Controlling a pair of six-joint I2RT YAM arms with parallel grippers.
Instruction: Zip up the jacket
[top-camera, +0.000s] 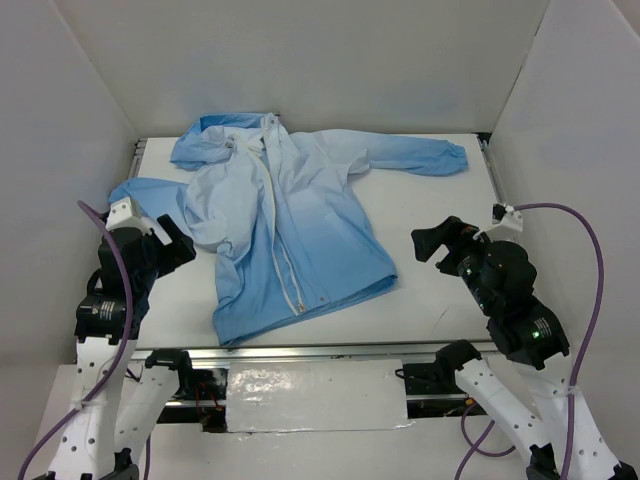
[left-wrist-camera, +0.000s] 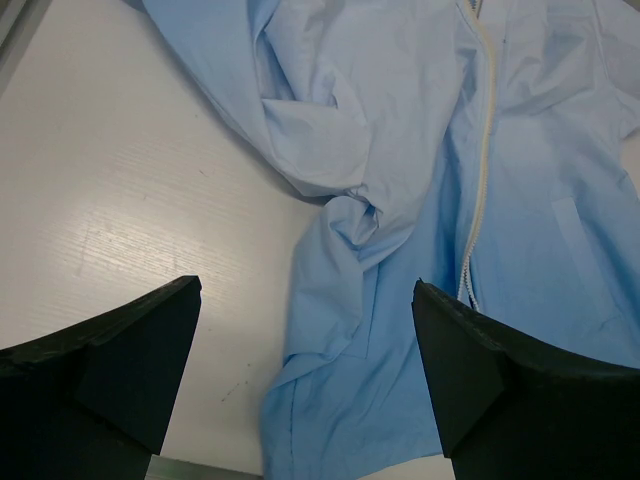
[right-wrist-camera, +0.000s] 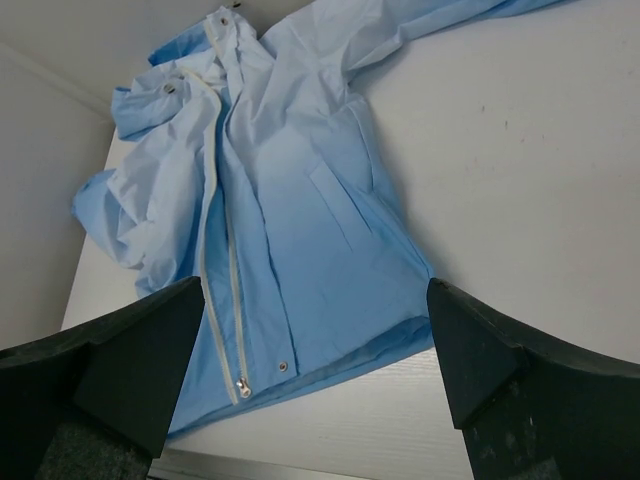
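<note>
The light-blue hooded jacket (top-camera: 290, 225) lies flat on the white table, hood at the far side, hem toward me. Its white zipper (top-camera: 281, 250) runs down the front and is open, with the silver slider (right-wrist-camera: 241, 387) at the hem end. One sleeve (top-camera: 420, 155) stretches to the right, the other is bunched at the left. My left gripper (top-camera: 180, 245) is open and empty just left of the jacket; in the left wrist view (left-wrist-camera: 305, 300) it hovers over the jacket's left edge. My right gripper (top-camera: 432, 245) is open and empty, right of the hem.
White walls enclose the table on the left, back and right. A metal rail (top-camera: 300, 352) runs along the near table edge. Purple cables (top-camera: 590, 250) loop off both arms. Bare tabletop (top-camera: 450, 290) lies right of the jacket.
</note>
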